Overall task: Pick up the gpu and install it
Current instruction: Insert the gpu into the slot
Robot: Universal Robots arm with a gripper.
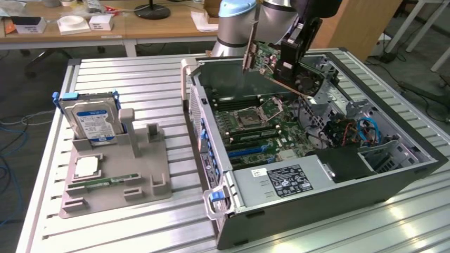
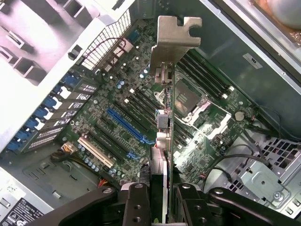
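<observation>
Pincer: the pincer (image 2: 162, 200) is pressed onto the gpu (image 1: 268, 58), with 1 of its fingers (image 2: 136, 202) on each face of the card; nothing else is held.
Landmark: the long blue slot (image 2: 127, 125) on the motherboard (image 1: 271, 129) is taken as the reference for every place below.
Gpu position: the card is carried in the air above the blue slot and apart from it, inside the opening of the computer case (image 1: 393, 174). No contact with the board is seen.
Gpu attitude: the card is held tilted, with its fan (image 1: 308, 81) turned toward the exterior camera.
Silver bracket: the silver bracket (image 2: 176, 33) sits at the end of the card away from the fingers.
Long axis: in the wrist view the card is shown edge-on. Its line is judged to cross the blue slot's long axis at an angle rather than run along it, and it passes close to 1 end of that slot.
CPU socket: the CPU socket (image 2: 186, 96) lies on the other side of the card's edge from the blue slot.
Hard drive: the hard drive (image 1: 91, 121) stands upright in the grey fixture (image 1: 134, 190) on the counter (image 1: 140, 79), outside the case and well apart from the blue slot.
Progress: the pick-up is judged done; the card is not yet seated.
</observation>
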